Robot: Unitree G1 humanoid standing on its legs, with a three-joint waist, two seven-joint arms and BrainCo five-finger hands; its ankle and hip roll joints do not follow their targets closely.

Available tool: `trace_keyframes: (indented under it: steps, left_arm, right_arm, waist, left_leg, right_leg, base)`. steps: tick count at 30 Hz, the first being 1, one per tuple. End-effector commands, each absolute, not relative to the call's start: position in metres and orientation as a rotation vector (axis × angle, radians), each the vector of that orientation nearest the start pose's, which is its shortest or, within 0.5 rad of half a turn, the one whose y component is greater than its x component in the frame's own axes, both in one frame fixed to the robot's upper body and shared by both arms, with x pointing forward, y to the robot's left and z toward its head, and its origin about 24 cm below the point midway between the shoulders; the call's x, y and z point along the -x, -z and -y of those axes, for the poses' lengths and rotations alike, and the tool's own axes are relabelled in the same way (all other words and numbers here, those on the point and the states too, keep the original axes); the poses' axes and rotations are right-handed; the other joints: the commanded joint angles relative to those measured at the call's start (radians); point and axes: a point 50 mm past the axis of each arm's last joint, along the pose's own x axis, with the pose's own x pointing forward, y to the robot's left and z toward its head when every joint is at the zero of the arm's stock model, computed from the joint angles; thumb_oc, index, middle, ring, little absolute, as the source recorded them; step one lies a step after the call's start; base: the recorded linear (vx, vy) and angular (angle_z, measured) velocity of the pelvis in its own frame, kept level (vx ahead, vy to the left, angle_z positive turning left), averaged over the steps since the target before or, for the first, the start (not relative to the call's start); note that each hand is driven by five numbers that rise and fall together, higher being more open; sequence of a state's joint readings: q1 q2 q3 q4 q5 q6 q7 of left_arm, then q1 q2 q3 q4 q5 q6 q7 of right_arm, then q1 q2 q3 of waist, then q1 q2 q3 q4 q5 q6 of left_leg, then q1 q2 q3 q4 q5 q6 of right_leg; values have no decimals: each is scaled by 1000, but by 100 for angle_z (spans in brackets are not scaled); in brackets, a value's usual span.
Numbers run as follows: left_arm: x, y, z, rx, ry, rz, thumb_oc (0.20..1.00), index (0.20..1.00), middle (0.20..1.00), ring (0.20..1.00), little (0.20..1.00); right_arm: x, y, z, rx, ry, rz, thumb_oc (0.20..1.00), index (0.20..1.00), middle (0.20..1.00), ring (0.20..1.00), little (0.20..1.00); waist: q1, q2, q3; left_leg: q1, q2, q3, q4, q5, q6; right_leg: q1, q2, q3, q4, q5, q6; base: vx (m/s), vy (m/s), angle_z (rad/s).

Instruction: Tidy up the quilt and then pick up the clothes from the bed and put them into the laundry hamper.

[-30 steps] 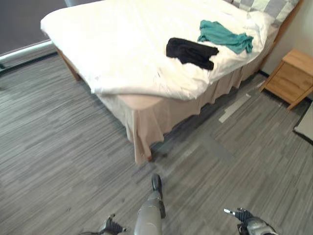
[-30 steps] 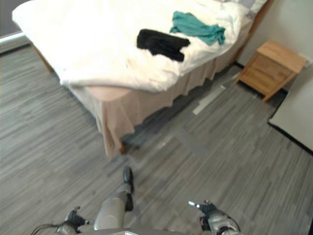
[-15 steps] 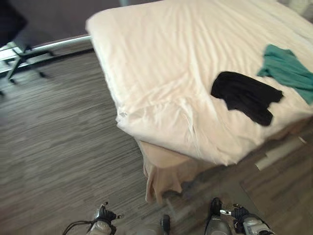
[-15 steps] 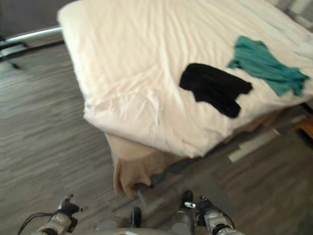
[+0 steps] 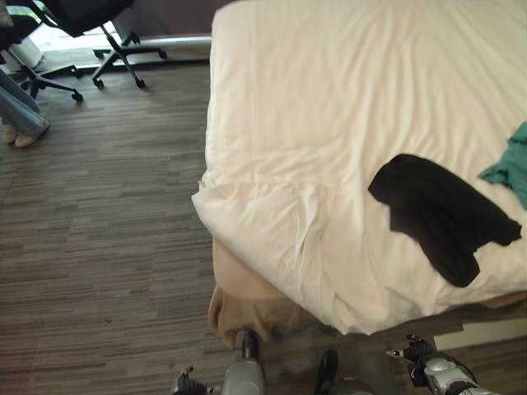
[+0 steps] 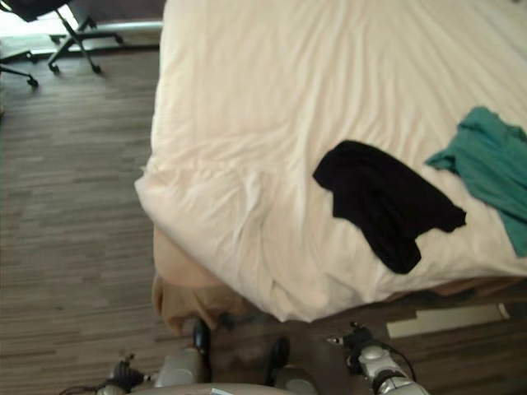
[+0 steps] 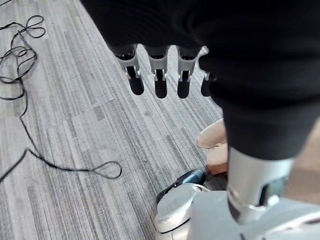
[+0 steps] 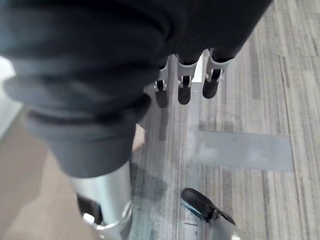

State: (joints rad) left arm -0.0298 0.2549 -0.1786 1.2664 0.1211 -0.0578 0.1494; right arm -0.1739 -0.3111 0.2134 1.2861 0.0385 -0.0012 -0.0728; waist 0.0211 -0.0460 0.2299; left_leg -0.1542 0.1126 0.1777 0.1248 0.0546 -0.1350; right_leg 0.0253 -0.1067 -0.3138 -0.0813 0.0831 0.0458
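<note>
1. Quilt (image 5: 329, 123) spread over the bed, rumpled near its corner; black garment (image 5: 440, 210) and teal garment (image 6: 490, 169) lying on it.
2. Left robot hand (image 7: 157, 75) and right robot hand (image 8: 187, 82) hanging straight-fingered, empty, above the floor (image 5: 99, 247).
3. Risk: tugging the quilt could drag the clothes off the bed.

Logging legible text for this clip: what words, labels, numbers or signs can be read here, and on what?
None can be read. The white quilt, the black garment, the teal garment, the office chair and the wood-pattern floor all show plain surfaces with no print or labels in sight.
</note>
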Motion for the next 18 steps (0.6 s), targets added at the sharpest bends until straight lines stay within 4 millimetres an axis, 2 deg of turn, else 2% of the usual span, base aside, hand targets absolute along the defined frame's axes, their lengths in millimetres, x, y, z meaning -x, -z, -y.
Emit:
trace_keyframes:
  steps: [1, 2, 3, 4, 6, 7, 8, 9, 11, 12, 14, 17, 18]
  left_arm:
    - [-106, 156, -244, -528, -49, -1164, 1000, 1000, 1000, 1000, 1000]
    - [-98, 157, -246, -527, -54, -1195, 1000, 1000, 1000, 1000, 1000]
    - [-95, 157, -251, -535, -66, -1209, 1000, 1000, 1000, 1000, 1000]
    - [-95, 157, -251, -536, -67, -1209, 1000, 1000, 1000, 1000, 1000]
    - [-98, 152, -264, -559, -106, -1205, 1000, 1000, 1000, 1000, 1000]
    - [-101, 147, -276, -578, -140, -1194, 1000, 1000, 1000, 1000, 1000]
    - [-106, 142, -288, -585, -186, -1175, 1000, 1000, 1000, 1000, 1000]
    - [-111, 134, -302, -581, -251, -1146, 1000, 1000, 1000, 1000, 1000]
    - [-118, 120, -326, -552, -383, -1072, 1000, 1000, 1000, 1000, 1000]
    - [-132, 94, -353, -551, -525, -919, 1000, 1000, 1000, 1000, 1000]
    - [-156, 48, -380, -652, -608, -675, 1000, 1000, 1000, 1000, 1000]
    - [-187, -28, -399, -859, -651, -327, 1000, 1000, 1000, 1000, 1000]
    - [-186, -28, -399, -859, -652, -328, 1000, 1000, 1000, 1000, 1000]
  right_arm:
    - [-142, 140, 264, 428, 128, -1136, 1000, 1000, 1000, 1000, 1000]
    - [-135, 143, 260, 411, 125, -1151, 1000, 1000, 1000, 1000, 1000]
    - [-132, 145, 259, 402, 126, -1153, 1000, 1000, 1000, 1000, 1000]
    - [-132, 145, 259, 402, 126, -1153, 1000, 1000, 1000, 1000, 1000]
    - [-135, 144, 257, 389, 123, -1140, 1000, 1000, 1000, 1000, 1000]
    - [-139, 143, 255, 387, 113, -1124, 1000, 1000, 1000, 1000, 1000]
    - [-142, 143, 253, 386, 106, -1117, 1000, 1000, 1000, 1000, 1000]
    - [-142, 143, 252, 390, 99, -1111, 1000, 1000, 1000, 1000, 1000]
    - [-137, 145, 250, 400, 88, -1120, 1000, 1000, 1000, 1000, 1000]
    - [-126, 148, 251, 414, 89, -1146, 1000, 1000, 1000, 1000, 1000]
    - [-122, 148, 253, 430, 89, -1136, 1000, 1000, 1000, 1000, 1000]
    - [-109, 150, 253, 427, 74, -1132, 1000, 1000, 1000, 1000, 1000]
    - [-109, 150, 253, 428, 72, -1132, 1000, 1000, 1000, 1000, 1000]
  waist:
    - [-1, 20, 6]
    - [-12, 35, -3]
    - [-19, 38, 1]
    - [-20, 36, -1]
    - [-39, 41, 16]
    - [-47, 41, 21]
    - [-47, 41, 29]
    - [-39, 44, 37]
    - [-16, 44, 27]
    - [9, 41, 16]
    - [30, 40, -2]
    - [32, 45, -16]
    - [31, 44, -15]
  left_leg:
    - [81, -65, 28, 95, -222, 15]
    - [129, -65, 42, -21, -204, 30]
    - [162, -70, 34, -85, -189, 33]
    - [160, -72, 33, -89, -186, 34]
    - [173, -64, 27, -142, -162, 31]
    - [164, -60, 22, -156, -145, 34]
    - [158, -54, 26, -156, -136, 36]
    - [155, -46, 35, -152, -132, 37]
    - [149, -46, 46, -152, -124, 40]
    - [153, -52, 46, -159, -117, 40]
    - [154, -48, 59, -162, -113, 36]
    - [166, -31, 78, -170, -106, 23]
    - [169, -31, 78, -171, -105, 23]
  right_leg:
    - [-14, -100, -56, -6, -122, 132]
    - [-27, -103, -78, -6, -94, 137]
    - [-37, -104, -76, -6, -75, 142]
    - [-39, -106, -77, -6, -74, 142]
    - [-85, -115, -66, 22, -41, 160]
    - [-124, -113, -23, 56, -38, 176]
    - [-151, -107, 14, 97, -47, 181]
    - [-146, -99, 23, 133, -73, 182]
    - [-99, -92, 9, 147, -112, 168]
    - [-52, -89, -1, 110, -128, 161]
    - [-23, -97, -23, 71, -122, 164]
    - [12, -87, -29, 8, -112, 166]
    - [14, -87, -29, 6, -111, 166]
  base:
    - [-49, 82, 30]
    - [-76, 96, 21]
    - [-76, 96, 19]
    - [-93, 43, 21]
    - [-189, -2, 29]
    - [-269, -18, 24]
    - [-299, -17, 21]
    - [-266, -22, 11]
    - [-175, -62, 4]
    - [-71, -113, -23]
    - [-34, -132, -27]
    - [5, -109, -18]
    - [8, -72, -14]
